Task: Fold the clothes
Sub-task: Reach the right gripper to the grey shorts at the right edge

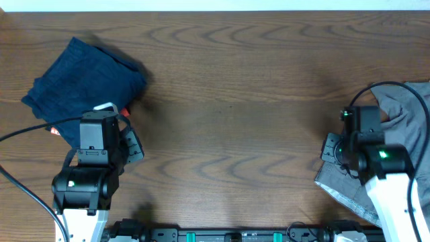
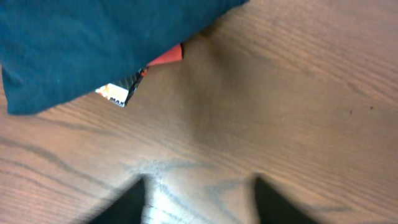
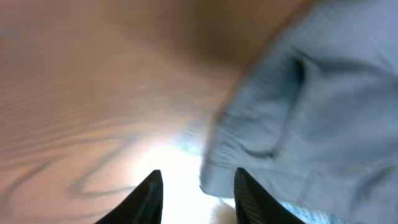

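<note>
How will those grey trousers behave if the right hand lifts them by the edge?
Probably floppy: the grey trousers lie rumpled in soft folds, so they should drape and trail. The edge by the open right hand looks thin, likely easy to pinch.

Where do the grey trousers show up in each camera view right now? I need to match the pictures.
Overhead: grey trousers at the right edge, mid-height.
Left wrist: not in it; only the navy garment.
Right wrist: filling the right half.
Shared landmark: the wood-grain table.
</note>
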### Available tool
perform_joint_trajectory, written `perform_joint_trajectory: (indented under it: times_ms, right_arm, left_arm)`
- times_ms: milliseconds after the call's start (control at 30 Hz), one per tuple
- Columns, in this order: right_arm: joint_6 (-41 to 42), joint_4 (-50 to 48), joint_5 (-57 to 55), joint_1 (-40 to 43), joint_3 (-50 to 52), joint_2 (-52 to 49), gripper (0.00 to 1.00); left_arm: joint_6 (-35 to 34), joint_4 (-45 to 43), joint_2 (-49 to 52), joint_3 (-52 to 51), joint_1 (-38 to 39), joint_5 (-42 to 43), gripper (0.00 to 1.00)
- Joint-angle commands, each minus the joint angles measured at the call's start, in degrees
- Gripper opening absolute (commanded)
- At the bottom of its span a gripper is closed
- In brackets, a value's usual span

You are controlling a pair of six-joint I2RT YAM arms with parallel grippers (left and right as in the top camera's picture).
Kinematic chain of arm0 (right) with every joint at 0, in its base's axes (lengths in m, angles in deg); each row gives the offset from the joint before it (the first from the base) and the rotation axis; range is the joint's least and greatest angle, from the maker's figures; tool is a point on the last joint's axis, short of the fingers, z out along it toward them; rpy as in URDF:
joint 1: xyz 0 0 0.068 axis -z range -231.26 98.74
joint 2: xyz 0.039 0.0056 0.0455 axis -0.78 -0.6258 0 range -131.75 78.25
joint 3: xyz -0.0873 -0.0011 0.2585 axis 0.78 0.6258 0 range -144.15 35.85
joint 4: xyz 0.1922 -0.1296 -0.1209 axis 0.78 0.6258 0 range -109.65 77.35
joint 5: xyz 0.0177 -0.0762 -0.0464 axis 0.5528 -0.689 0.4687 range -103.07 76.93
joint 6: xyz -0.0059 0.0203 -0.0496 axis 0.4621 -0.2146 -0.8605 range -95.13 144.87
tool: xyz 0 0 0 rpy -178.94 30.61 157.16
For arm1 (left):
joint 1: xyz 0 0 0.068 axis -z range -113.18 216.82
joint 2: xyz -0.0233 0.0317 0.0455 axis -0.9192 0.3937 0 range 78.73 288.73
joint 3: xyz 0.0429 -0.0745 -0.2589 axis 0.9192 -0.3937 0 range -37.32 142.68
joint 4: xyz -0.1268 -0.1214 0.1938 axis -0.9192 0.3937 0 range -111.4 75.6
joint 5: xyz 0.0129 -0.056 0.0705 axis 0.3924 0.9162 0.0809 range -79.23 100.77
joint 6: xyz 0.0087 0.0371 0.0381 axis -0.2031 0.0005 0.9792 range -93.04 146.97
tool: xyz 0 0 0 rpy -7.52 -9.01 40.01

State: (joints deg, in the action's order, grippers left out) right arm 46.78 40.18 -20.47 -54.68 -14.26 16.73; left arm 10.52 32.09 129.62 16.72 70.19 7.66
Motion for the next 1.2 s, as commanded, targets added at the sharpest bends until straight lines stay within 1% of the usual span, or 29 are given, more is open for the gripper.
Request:
perform_joint_trajectory:
  times_ms: [0,33,100,167,233,400,467,500,533,567,600,633,667,700,767,833,933,1000,1100,1167]
  right_arm:
    - [10.25,0.46,-8.20,0.50,1.16,-4.22,0.33]
    - [10.60,0.44,-7.96,0.50,1.86,-5.49,0.30]
    - [13.64,0.04,-8.70,0.52,4.02,-8.39,0.31]
    - [16.65,-1.33,-9.18,0.52,6.51,-10.97,0.36]
    - [18.43,-4.24,-9.11,0.52,9.53,-13.42,0.44]
    - [21.73,-9.77,-10.62,1.44,14.93,-18.43,0.47]
    - [21.79,-12.81,-10.58,2.08,16.55,-19.87,0.48]
    - [21.79,-14.64,-10.38,2.36,17.42,-20.68,0.45]
    - [21.77,-15.89,-10.05,2.36,17.94,-21.24,0.35]
    - [21.77,-16.98,-9.40,2.32,18.32,-21.77,0.22]
    - [21.75,-17.94,-8.11,2.25,18.53,-22.21,0.04]
    - [21.59,-18.56,-6.38,2.23,18.56,-22.49,0.01]
    - [20.28,-19.67,-3.56,2.23,18.53,-22.51,0.01]
    - [17.07,-21.86,0.68,2.21,18.53,-22.49,0.01]
    - [8.61,-27.87,11.21,1.75,18.47,-22.49,0.01]
    - [4.79,-33.90,21.53,0.55,18.21,-22.49,0.01]
    - [4.61,-46.16,33.24,-2.82,17.81,-22.49,0.01]
    - [5.57,-55.54,37.68,-5.92,17.38,-22.49,0.01]
    - [6.93,-68.89,38.69,-12.07,16.39,-22.49,0.01]
    - [6.21,-73.29,38.71,-15.89,15.45,-22.49,0.02]
  left_arm:
    - [0.46,0.37,0.07,0.94,-0.35,0.13,0.36]
    - [0.46,0.37,0.07,0.94,-0.35,0.13,0.36]
    - [0.46,0.33,0.09,0.94,-0.35,0.13,0.34]
    - [0.46,0.31,0.24,0.94,-0.35,0.13,0.34]
    - [0.46,0.33,0.55,0.94,-0.37,0.13,0.33]
    - [0.46,0.24,1.79,0.94,-0.37,0.13,0.33]
    - [0.46,0.22,2.43,0.94,-0.35,0.13,0.32]
    - [0.44,0.20,2.89,0.94,-0.37,0.13,0.33]
    - [0.44,0.20,3.15,0.94,-0.37,0.13,0.32]
    - [0.44,0.20,3.50,0.94,-0.35,0.13,0.33]
    - [0.44,0.20,3.78,0.94,-0.37,0.13,0.32]
    - [0.44,0.13,4.09,0.94,-0.37,0.13,0.33]
    - [0.46,-0.02,4.20,0.94,-0.37,0.13,0.33]
    - [0.46,-0.31,4.35,0.94,-0.37,0.11,0.32]
    - [0.46,-1.46,4.42,0.94,-0.37,0.13,0.32]
    - [0.46,-3.58,4.42,0.94,-0.37,0.13,0.33]
    - [0.44,-7.54,4.42,0.94,-0.35,0.13,0.32]
    - [0.44,-10.05,4.44,0.94,-0.37,0.13,0.32]
    - [0.44,-13.27,4.55,0.94,-0.37,0.13,0.32]
    - [0.20,-14.21,4.74,0.94,-0.35,0.13,0.32]
